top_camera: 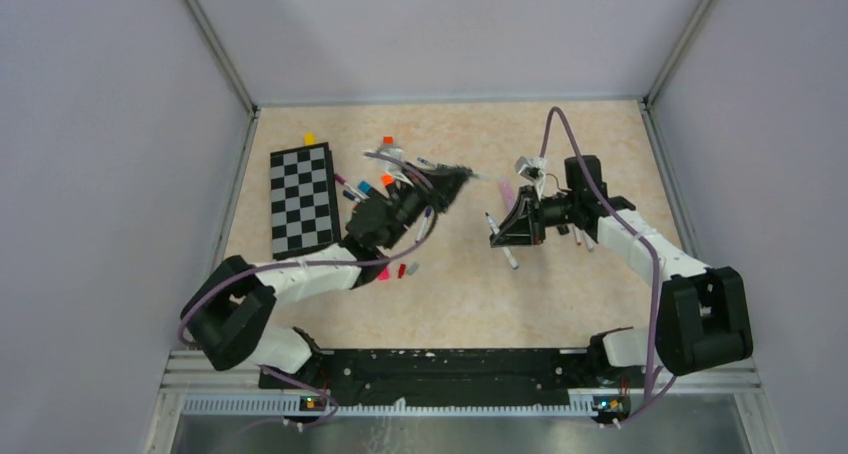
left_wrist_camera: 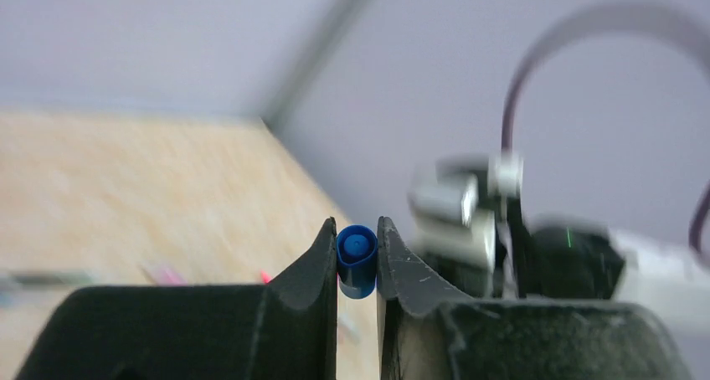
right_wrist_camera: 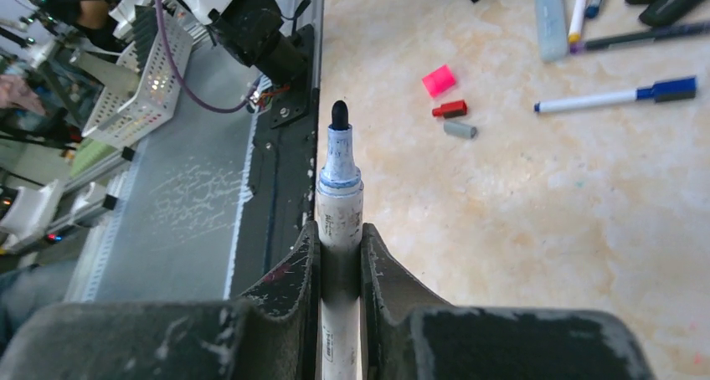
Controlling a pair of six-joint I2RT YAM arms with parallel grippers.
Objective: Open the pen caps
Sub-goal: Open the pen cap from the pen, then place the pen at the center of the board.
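My left gripper (top_camera: 455,182) is raised above the table and shut on a small blue pen cap (left_wrist_camera: 357,259), whose closed end faces the camera between the jaws. My right gripper (top_camera: 497,236) is shut on a white-barrelled pen (right_wrist_camera: 339,187) with a blue collar and a bare dark tip pointing away from the wrist camera. The two grippers are apart, with a gap between them over the table's middle. Loose pink (right_wrist_camera: 438,80), red (right_wrist_camera: 450,109) and grey (right_wrist_camera: 460,130) caps lie on the table. More pens (top_camera: 395,169) lie in a pile under the left arm.
A black-and-white checkerboard (top_camera: 303,199) lies at the left with a yellow cube (top_camera: 309,138) behind it. A white pen with a blue cap (right_wrist_camera: 615,98) and a light blue highlighter (right_wrist_camera: 548,16) lie on the table. Walls enclose the table's three sides.
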